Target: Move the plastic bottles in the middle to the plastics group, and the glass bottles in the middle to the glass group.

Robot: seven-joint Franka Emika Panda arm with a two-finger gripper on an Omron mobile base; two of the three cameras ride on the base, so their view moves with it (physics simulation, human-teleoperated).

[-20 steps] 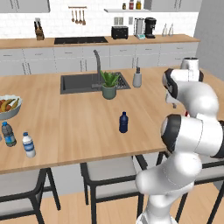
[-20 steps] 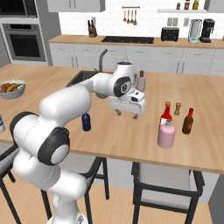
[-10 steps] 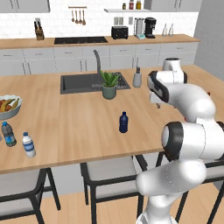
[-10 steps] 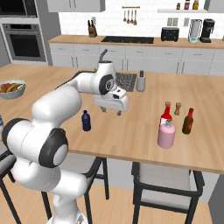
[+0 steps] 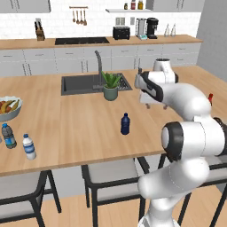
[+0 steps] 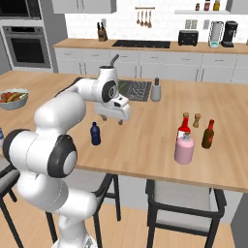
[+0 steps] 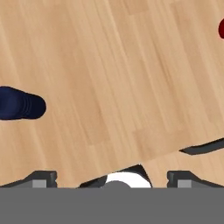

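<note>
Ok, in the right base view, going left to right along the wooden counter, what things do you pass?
Fruit bowl → navy blue bottle → open gripper → grey shaker by the sink → pale-pink bottle → small pepper shaker → dark brown bottle with red top.

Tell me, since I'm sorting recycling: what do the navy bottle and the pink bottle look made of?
The navy bottle looks like opaque matte plastic, uniformly dark with a ribbed body. The pink bottle looks like smooth, slightly glossy glass, squat and pale; the rendering leaves both uncertain.
</note>
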